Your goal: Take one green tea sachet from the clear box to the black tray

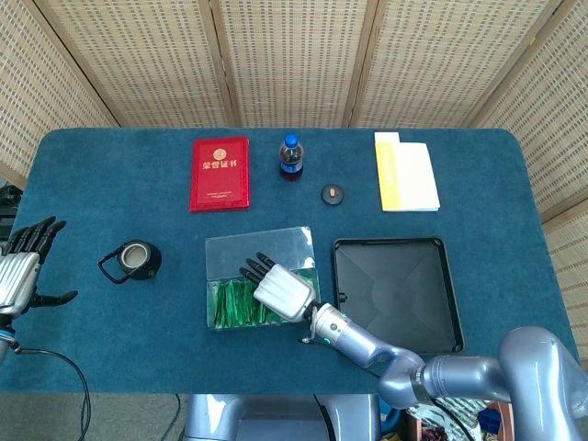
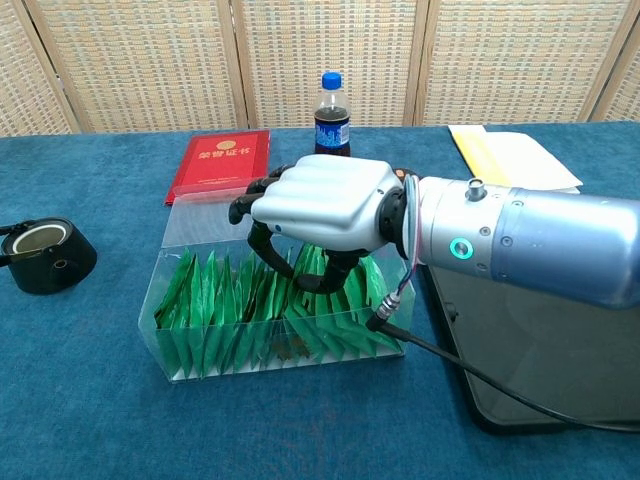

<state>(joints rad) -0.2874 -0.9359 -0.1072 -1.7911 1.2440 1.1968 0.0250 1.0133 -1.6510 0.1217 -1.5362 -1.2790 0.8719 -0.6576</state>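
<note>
At the far left edge of the table [image 1: 92, 184], at about nine o'clock in the head view, the left hand [image 1: 20, 271] rests idle with its fingers spread and nothing in them, well apart from everything the task concerns. Moving right, a black round container [image 1: 134, 260] sits near it, then a red booklet [image 1: 220, 173] and a cola bottle [image 1: 290, 157] toward twelve o'clock. At the centre lies the clear box [image 2: 170, 330], its long axis running left to right across the table, packed with green tea sachets [image 2: 215, 300] that stand on edge in a row, their flat faces turned along that axis and their top edges pointing up. The right hand [image 2: 325, 205] hangs directly over the right half of the row, palm down, its dark fingers [image 2: 262, 245] curled downward among the sachet tops — whether a sachet is actually pinched between thumb and finger cannot be told from either view. The sachets lie straight below and slightly left of the fingertips, so the coming move looks to turn on closing across one thin upright packet and lifting vertically; this hand is plainly the nearer one. Just beside the box at three o'clock lies the black tray [image 1: 432, 312] — bare inside. A yellow-and-white pad [image 1: 406, 172] lies toward one o'clock.
</note>
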